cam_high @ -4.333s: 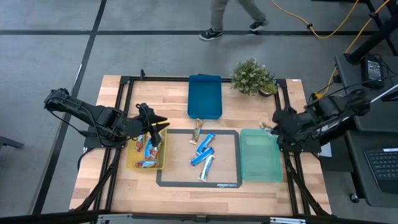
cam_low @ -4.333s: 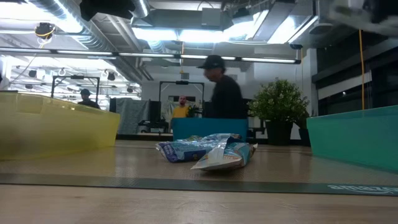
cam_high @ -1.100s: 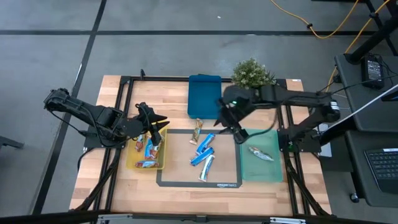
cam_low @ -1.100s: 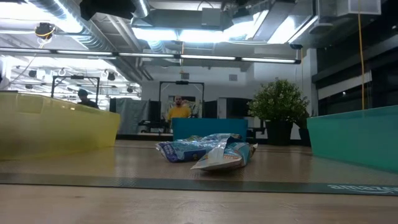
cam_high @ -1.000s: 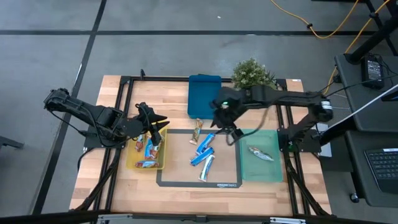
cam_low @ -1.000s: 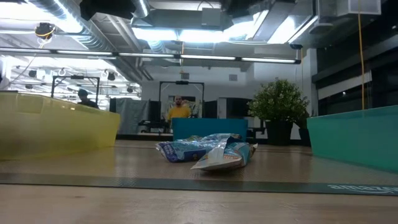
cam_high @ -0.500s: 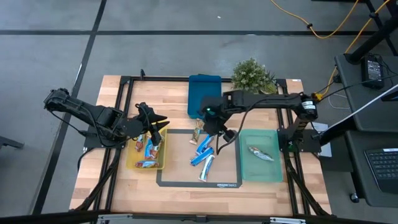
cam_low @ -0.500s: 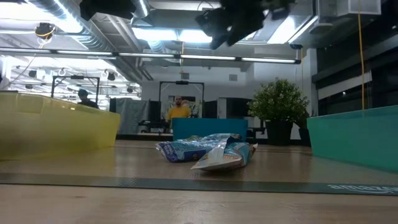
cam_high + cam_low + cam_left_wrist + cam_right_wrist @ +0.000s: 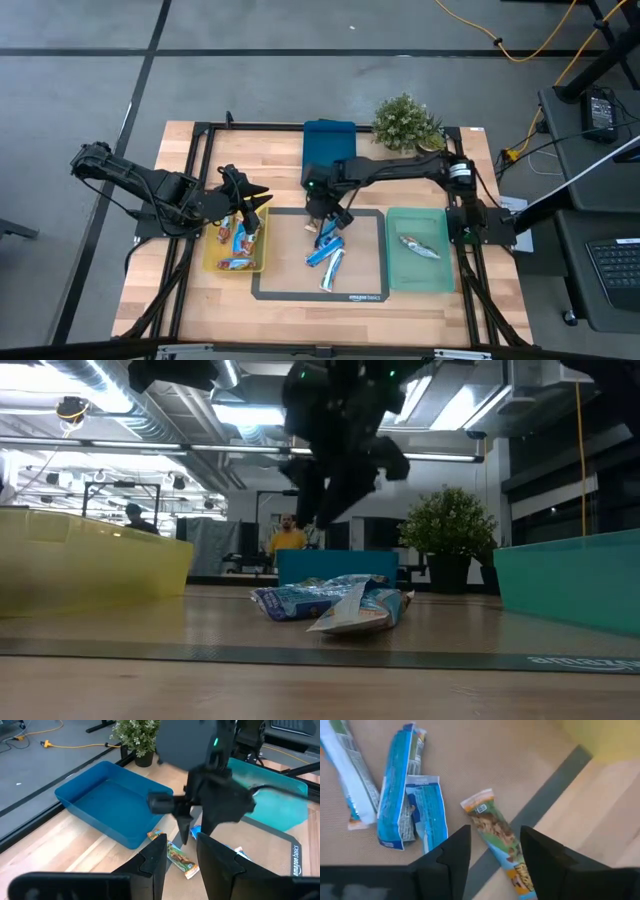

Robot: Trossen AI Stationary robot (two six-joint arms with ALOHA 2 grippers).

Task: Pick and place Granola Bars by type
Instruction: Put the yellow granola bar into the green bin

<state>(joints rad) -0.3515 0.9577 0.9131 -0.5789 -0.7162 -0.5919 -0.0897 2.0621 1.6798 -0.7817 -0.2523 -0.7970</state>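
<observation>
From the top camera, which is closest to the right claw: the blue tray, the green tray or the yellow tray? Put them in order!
From the right gripper:
1. Blue tray, just behind it.
2. Green tray, on the right side.
3. Yellow tray, on the left side, by the left gripper.

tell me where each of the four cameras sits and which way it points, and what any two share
High view: overhead, straight down; both arms, the right hand over the mat.
Low view: tabletop height, facing the room; the right hand above the blue bars.
Left wrist view: past the left hand toward the blue tray.
Right wrist view: down on the green-and-orange bar.
Both wrist views show that bar.
</observation>
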